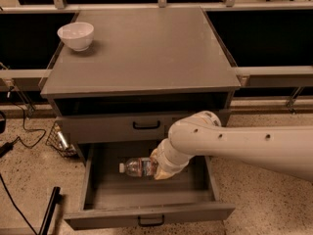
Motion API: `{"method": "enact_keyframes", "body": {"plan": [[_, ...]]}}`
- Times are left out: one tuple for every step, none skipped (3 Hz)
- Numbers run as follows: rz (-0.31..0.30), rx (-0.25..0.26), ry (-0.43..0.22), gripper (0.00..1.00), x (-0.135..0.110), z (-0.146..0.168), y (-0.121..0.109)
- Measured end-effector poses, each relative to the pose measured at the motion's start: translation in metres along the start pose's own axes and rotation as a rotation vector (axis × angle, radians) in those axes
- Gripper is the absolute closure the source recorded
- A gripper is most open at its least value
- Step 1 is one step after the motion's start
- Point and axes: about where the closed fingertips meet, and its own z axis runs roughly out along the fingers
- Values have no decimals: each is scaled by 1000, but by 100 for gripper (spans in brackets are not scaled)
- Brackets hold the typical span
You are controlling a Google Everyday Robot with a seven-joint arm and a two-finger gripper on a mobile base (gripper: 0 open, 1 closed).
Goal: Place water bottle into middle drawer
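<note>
Gripper (156, 167) inside open middle drawer (142, 195), fingers pinching base end of water bottle (137, 167); bottle long axis level, along drawer width, cap pointing away from gripper

End effector (157, 167) beside water bottle (136, 167), within middle drawer (146, 194).

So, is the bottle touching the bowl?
Apart. Camera view: bowl sits on the cabinet top; bottle is down in the open drawer, at the gripper.

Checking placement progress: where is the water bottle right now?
Lower centre of the camera view: the water bottle is sideways inside the open middle drawer, cap leftward, base at the end effector.
</note>
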Motion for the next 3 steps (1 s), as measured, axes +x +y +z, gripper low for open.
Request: {"method": "enact_keyframes", "body": {"plan": [[5, -72, 6, 100, 16, 42, 8], [-2, -72, 5, 100, 15, 44, 8], [-20, -71, 3, 100, 11, 50, 8]]}}
